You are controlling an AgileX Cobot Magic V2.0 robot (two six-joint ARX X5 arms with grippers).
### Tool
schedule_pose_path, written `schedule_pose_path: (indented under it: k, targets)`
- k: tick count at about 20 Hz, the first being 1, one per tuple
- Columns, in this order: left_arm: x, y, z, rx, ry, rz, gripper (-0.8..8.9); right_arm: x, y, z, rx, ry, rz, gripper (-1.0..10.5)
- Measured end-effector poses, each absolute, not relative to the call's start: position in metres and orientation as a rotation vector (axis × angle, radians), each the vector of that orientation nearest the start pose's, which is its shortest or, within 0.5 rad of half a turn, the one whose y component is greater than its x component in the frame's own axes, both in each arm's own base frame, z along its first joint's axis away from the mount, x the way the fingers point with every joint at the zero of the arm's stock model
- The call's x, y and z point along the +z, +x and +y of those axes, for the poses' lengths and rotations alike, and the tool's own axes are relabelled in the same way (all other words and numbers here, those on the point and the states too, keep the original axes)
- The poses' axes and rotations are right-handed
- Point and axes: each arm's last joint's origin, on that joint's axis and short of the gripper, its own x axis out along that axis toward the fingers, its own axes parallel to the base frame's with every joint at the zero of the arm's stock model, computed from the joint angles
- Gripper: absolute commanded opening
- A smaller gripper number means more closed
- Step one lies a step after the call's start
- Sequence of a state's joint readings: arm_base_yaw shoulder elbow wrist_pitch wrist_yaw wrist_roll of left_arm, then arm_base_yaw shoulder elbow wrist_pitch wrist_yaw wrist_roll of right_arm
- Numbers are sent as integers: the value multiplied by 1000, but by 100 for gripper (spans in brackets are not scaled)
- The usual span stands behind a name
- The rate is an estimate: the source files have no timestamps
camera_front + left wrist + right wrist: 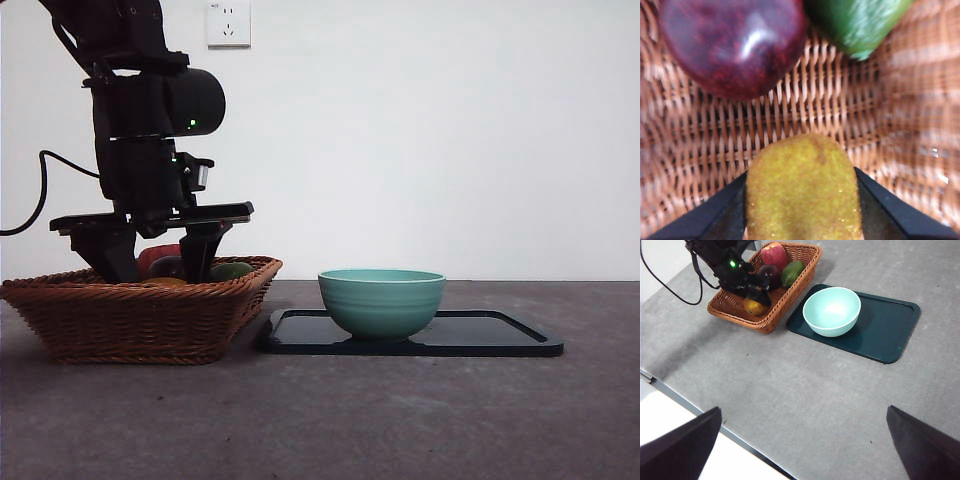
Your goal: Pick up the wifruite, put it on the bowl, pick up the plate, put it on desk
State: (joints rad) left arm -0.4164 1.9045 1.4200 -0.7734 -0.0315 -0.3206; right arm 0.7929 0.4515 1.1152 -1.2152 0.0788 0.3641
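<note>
Wifruite (802,192) lay low in the wicker basket (140,315), flanked on both sides by the 2 black jaws of the left gripper (802,210); contact with its skin looked close, so jaws judged clamped on it. Shared the basket with a dark red-purple fruit (732,45), a green fruit (857,22) and a red apple (773,254). Stood just beside that basket: the mint-green bowl (382,300), empty, on a dark tray (500,335) on the desk (400,420). Step in hand judged as the release, setting the fruit down in the basket. Best done by opening the jaws to leave the fruit in the basket, then lifting the empty gripper straight up clear of the basket rim. Waited high above the desk with jaws wide apart: the right gripper (805,450).
</note>
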Motion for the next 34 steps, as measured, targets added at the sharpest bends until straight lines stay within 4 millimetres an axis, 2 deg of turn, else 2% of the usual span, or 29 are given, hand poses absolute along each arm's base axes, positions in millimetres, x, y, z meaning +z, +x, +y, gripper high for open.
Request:
schedule_pose_path:
  k: [2,6,9,11,13,16,19,22,25,29,34]
  targets:
    - [200,349,-153,-128,2,1266,267,366,16,13,590,104,627,561]
    - [199,349,-153,-129,1,1265,430,366,16,13,590,104,627,561]
    - [201,348,-152,-121,7,1289,447,366,16,13,590,104,627,561]
    - [211,352,-154,-125,9,1283,450,366,16,13,591,104,627,561]
    - [227,355,-155,-139,9,1253,510,366,16,13,591,104,627,561]
    - [260,344,-150,-163,8,1197,541,366,16,13,590,104,627,561]
    - [307,318,-139,-203,11,1099,553,366,16,13,591,104,627,561]
    - [348,284,-128,-270,29,1008,697,366,16,13,591,104,627,561]
    - [381,245,-121,-376,30,940,696,366,16,13,590,104,627,561]
    - [413,187,-110,-593,34,886,696,366,16,13,590,104,627,561]
    - [437,129,-89,-717,104,760,693,366,16,13,590,104,627,561]
